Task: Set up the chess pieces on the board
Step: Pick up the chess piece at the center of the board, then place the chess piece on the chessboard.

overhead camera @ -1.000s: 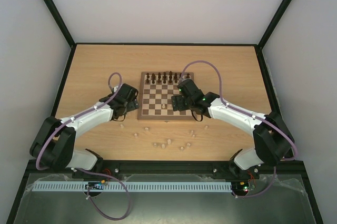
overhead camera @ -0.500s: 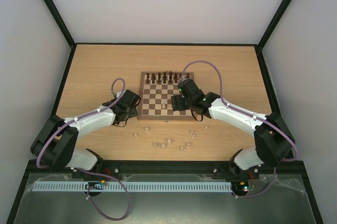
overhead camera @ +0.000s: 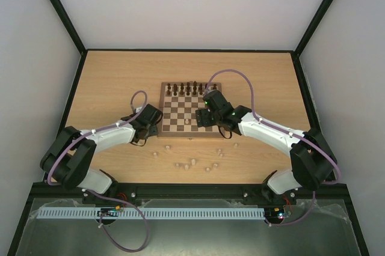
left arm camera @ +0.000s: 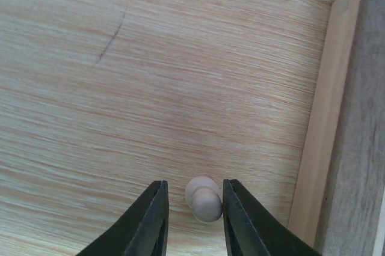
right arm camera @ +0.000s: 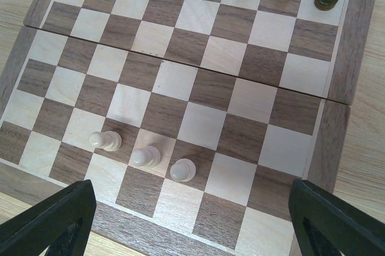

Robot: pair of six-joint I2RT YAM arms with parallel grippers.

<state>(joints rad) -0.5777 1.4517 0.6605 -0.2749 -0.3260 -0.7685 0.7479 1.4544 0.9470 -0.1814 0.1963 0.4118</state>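
The board (overhead camera: 212,133) lies mid-table, with dark pieces (overhead camera: 189,88) along its far rows. Three pale chess pieces (right arm camera: 145,157) stand in a row near its front edge, under my right gripper (right arm camera: 192,226), which hovers there wide open and empty. My left gripper (left arm camera: 194,191) is low over the table just left of the board's edge (left arm camera: 325,148). Its narrowed jaws straddle a pale pawn (left arm camera: 203,199) standing upright. The right finger (left arm camera: 237,208) is at the pawn and a small gap shows on the left. Several more pale pieces (overhead camera: 186,165) are scattered in front of the board.
The wooden table (overhead camera: 108,82) is ringed by a black frame and pale walls. The loose pale pieces lie between the board and the arm bases, with one (overhead camera: 139,144) near the left arm (overhead camera: 108,133) and another (overhead camera: 236,145) by the right arm (overhead camera: 264,128).
My left gripper has moved right toward the board's left edge, and its jaws have narrowed around the standing pawn. The right arm has stayed put.
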